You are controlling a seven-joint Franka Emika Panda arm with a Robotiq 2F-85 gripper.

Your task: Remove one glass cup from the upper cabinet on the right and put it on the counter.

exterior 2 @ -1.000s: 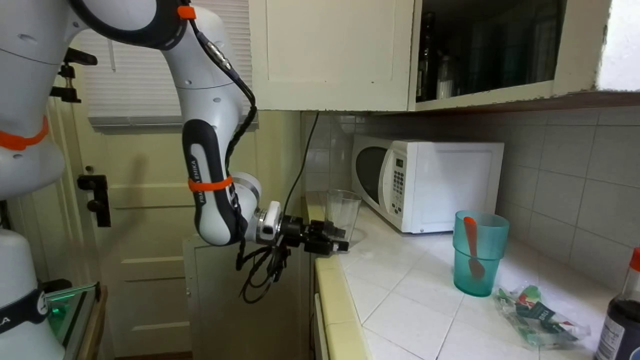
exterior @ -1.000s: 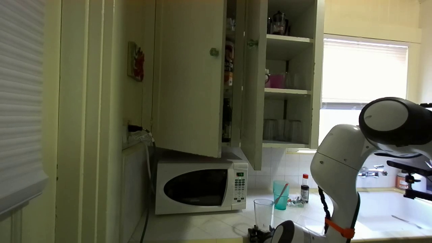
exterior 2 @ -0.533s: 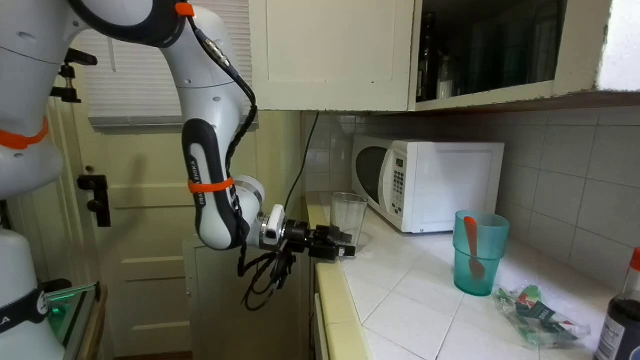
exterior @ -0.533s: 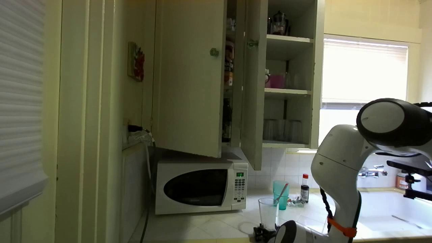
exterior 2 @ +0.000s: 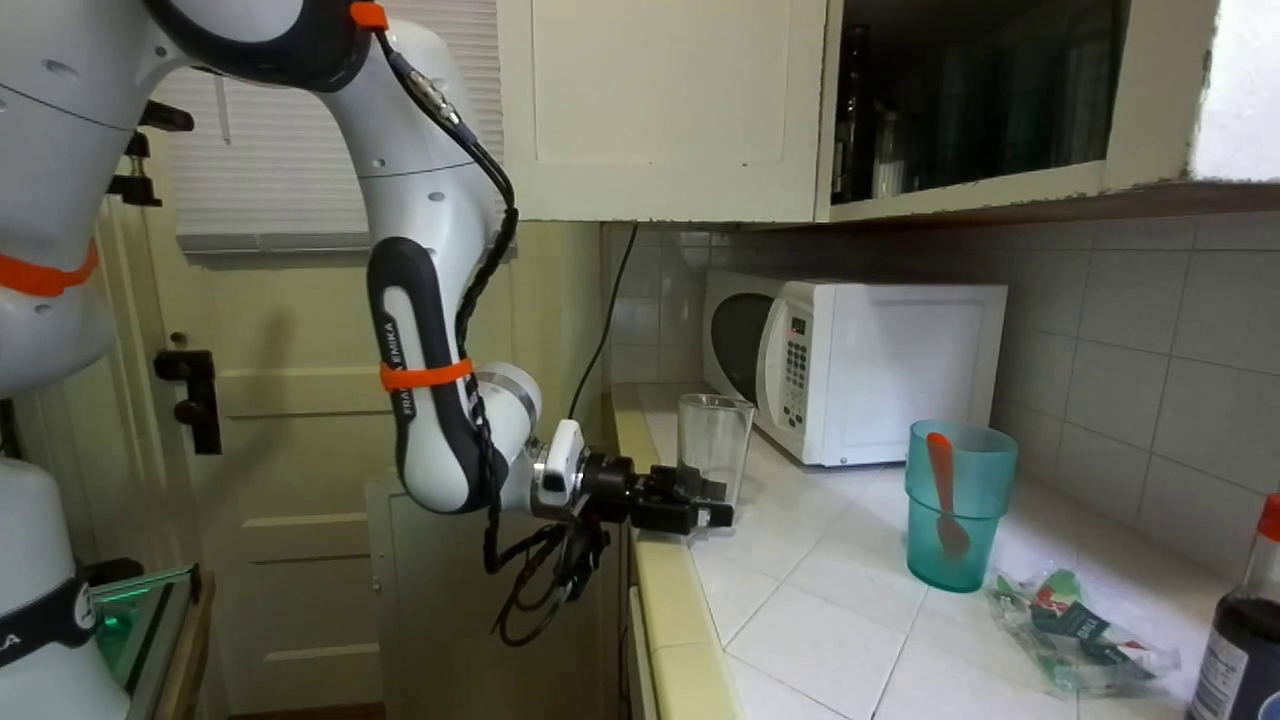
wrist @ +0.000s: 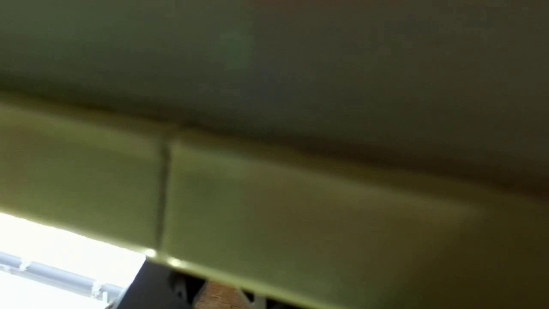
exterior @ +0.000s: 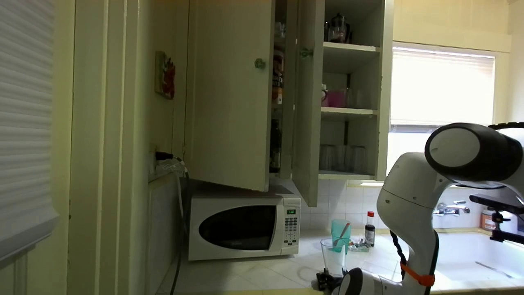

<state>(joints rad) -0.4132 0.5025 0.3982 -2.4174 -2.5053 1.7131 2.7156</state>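
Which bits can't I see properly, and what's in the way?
Glass cup: its bottom is behind the fingers, both exterior views.
Upper cabinet: its open door partly hides the shelves in an exterior view.
Red-capped bottle: cut off by an exterior view's right edge.
Wrist view: yellow tiles blurred; brown patch cut off by bottom edge.

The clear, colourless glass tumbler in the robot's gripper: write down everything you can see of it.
The clear, colourless glass tumbler has a round open rim, no handle and see-through walls narrowing slightly downward; nothing shows inside. It is roughly upright, mouth up, over the pale tiled counter near its front edge. The black two-fingered gripper is closed on the tumbler's lower part, partly hiding it; whether the base touches the counter is unclear.
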